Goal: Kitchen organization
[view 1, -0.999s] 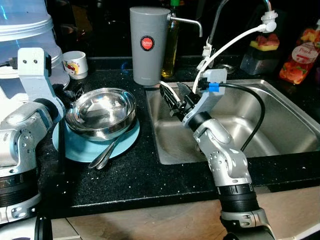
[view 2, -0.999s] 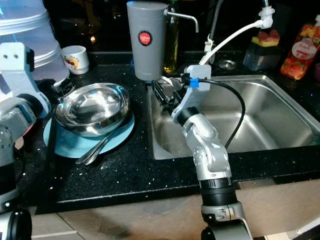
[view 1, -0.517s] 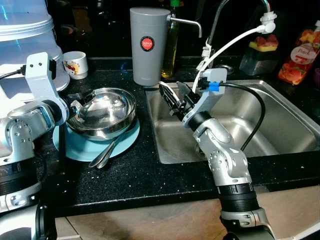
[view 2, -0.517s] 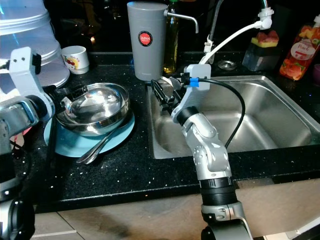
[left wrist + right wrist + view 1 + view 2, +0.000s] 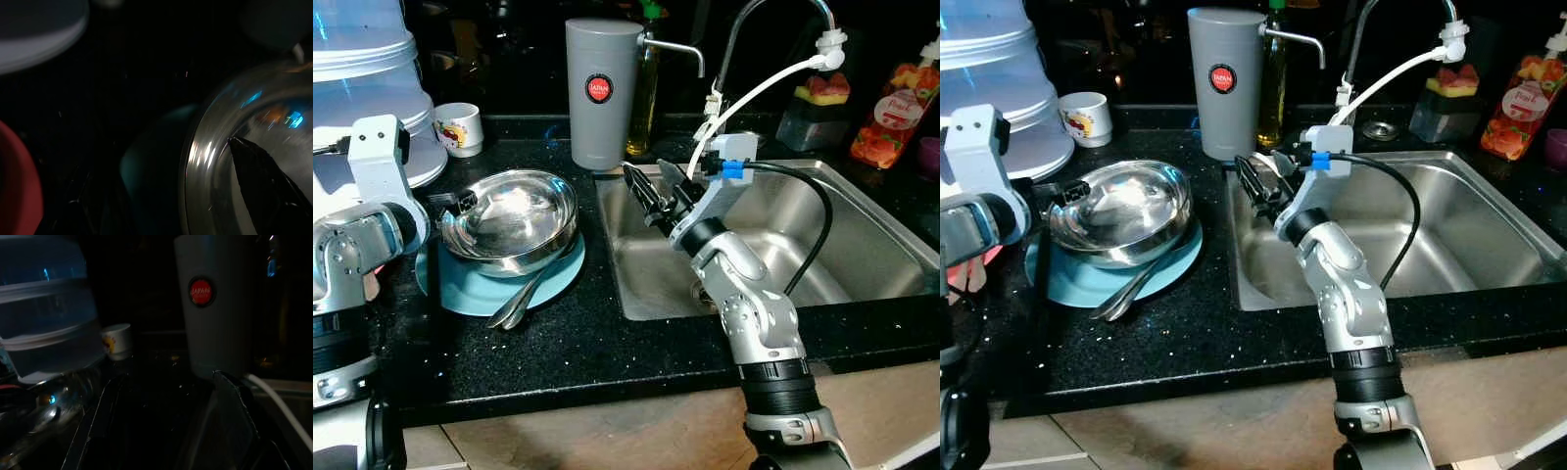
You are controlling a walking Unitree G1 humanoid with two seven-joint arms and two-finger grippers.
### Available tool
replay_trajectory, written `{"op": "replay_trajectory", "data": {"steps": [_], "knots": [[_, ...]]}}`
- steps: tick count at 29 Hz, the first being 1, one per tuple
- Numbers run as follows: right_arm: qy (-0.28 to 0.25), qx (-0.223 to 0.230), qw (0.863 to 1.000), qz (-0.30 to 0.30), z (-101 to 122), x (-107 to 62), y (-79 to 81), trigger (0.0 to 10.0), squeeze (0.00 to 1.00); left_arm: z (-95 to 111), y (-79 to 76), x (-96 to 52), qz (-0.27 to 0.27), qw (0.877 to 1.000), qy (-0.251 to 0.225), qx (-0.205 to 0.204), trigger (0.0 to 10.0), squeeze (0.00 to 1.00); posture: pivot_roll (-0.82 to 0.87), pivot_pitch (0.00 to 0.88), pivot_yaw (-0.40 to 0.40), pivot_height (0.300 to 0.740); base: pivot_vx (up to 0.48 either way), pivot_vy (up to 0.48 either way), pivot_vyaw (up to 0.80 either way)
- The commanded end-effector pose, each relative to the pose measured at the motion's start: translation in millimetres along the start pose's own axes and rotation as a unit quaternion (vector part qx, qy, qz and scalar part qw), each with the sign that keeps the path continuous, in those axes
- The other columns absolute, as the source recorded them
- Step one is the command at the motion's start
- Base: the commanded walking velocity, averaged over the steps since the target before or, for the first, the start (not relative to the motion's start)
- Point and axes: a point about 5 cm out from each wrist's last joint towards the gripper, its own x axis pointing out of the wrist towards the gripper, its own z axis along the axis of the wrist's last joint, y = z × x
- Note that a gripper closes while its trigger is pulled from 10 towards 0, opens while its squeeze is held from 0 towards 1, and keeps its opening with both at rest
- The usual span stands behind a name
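The left pincer [image 5: 460,204] is pulling back to the rim of the shiny bowl [image 5: 514,217] (on the blue plate [image 5: 558,276], on the bench [image 5: 578,343]); its grip I cannot tell. The right pincer [image 5: 651,191] is waiting open over the sink [image 5: 862,225].

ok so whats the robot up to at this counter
It is working on the dishes beside the sink. The left gripper is at the left rim of the steel bowls, which are stacked on a blue plate with a spoon beside them. The right gripper hovers open over the sink's left edge, holding nothing.
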Motion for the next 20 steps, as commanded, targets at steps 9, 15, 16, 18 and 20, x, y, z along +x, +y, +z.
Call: {"op": "replay_trajectory", "data": {"steps": [9,15,16,18,20], "knots": [[0.132,-0.077,0.973,0.171,-24,-17.4,15.9,10.0,0.00,-15,5.1,9.9,0.000,0.999,0.039,0.019,10.0,0.00,-0.01,0.048,-0.003,0.740,0.000,0.000,0.00],[0.150,-0.083,0.968,0.182,-27,-23.8,14.2,10.0,0.00,-10,6.8,10.5,0.004,0.999,0.023,0.036,10.0,0.00,-0.02,0.056,0.001,0.740,0.000,0.000,0.00],[0.154,-0.083,0.968,0.180,-27,-25.1,13.3,10.0,0.00,-4,7.7,10.6,0.007,0.999,0.001,0.047,10.0,0.00,-0.02,0.058,0.003,0.740,0.000,0.000,0.00],[0.154,-0.083,0.968,0.178,-27,-25.3,12.9,10.0,0.00,-1,7.7,10.4,0.009,0.999,-0.011,0.050,10.0,0.00,-0.02,0.063,0.005,0.740,0.000,0.000,0.00],[0.156,-0.084,0.969,0.175,-28,-25.7,12.5,10.0,0.00,5,7.5,9.9,0.012,0.998,-0.031,0.054,10.0,0.00,-0.02,0.063,0.005,0.740,0.000,0.000,0.00]]}}
